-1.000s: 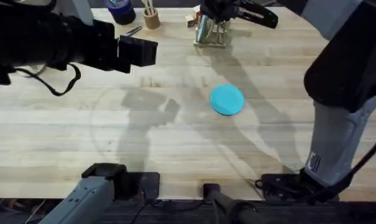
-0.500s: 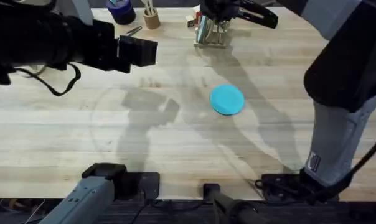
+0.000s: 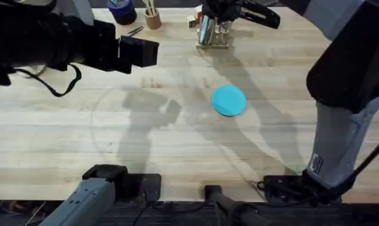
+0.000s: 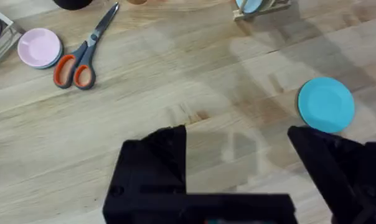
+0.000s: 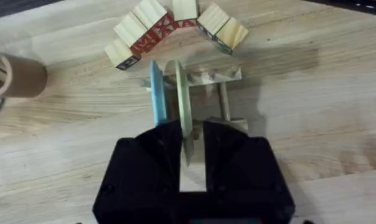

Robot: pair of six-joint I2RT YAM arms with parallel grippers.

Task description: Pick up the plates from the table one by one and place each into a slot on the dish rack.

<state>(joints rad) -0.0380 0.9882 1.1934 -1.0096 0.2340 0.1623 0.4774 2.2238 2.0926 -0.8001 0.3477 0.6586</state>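
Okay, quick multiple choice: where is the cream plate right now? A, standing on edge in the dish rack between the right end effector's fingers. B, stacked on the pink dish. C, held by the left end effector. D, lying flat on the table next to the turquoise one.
A: in the right wrist view the cream plate stands on edge in the dish rack, with the right end effector opening at its top rim.

A turquoise plate (image 3: 229, 100) lies on the pale wood-grain table (image 3: 177, 138); scissors (image 4: 82, 50) have orange handles.
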